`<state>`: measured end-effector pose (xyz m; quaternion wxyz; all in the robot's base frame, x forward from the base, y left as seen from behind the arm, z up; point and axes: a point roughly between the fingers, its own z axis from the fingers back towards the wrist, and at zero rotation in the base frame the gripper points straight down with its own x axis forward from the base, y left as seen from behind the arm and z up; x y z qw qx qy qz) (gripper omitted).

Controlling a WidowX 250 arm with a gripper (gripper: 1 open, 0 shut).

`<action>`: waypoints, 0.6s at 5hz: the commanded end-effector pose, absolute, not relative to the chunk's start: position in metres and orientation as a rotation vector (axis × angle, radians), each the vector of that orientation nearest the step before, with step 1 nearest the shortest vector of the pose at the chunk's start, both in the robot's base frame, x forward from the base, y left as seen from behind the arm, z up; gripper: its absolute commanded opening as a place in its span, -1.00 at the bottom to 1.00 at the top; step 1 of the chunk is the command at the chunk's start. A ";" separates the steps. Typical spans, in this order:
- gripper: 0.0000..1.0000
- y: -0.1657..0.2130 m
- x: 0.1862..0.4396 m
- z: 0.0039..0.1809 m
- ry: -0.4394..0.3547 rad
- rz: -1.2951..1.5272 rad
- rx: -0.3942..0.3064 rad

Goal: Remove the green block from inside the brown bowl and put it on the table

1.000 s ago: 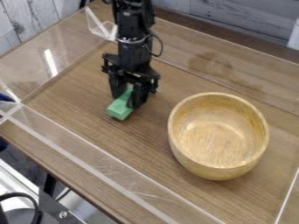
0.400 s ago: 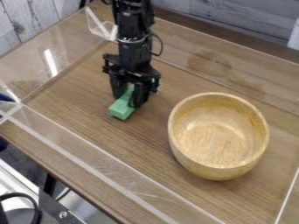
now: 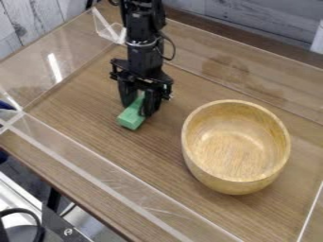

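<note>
The green block [image 3: 130, 117] stands on the table [image 3: 89, 90] left of the brown bowl [image 3: 236, 146], well apart from it. My gripper [image 3: 140, 104] comes straight down from above, and its black fingers are shut on the upper part of the green block. The block's lower end shows below the fingertips and rests on or just above the wood; I cannot tell which. The bowl is upright with nothing inside it.
Clear acrylic walls [image 3: 76, 156] run around the table's edges, close along the front and left. The arm's black body [image 3: 142, 28] rises toward the back. A dark cable loop [image 3: 19, 227] lies outside the front-left corner.
</note>
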<state>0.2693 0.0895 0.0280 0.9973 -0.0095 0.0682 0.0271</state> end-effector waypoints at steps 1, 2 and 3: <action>-1.00 0.096 0.280 0.042 0.082 0.071 -0.010; -1.00 0.096 0.280 0.043 0.082 0.077 -0.013; -1.00 0.097 0.280 0.044 0.082 0.082 -0.017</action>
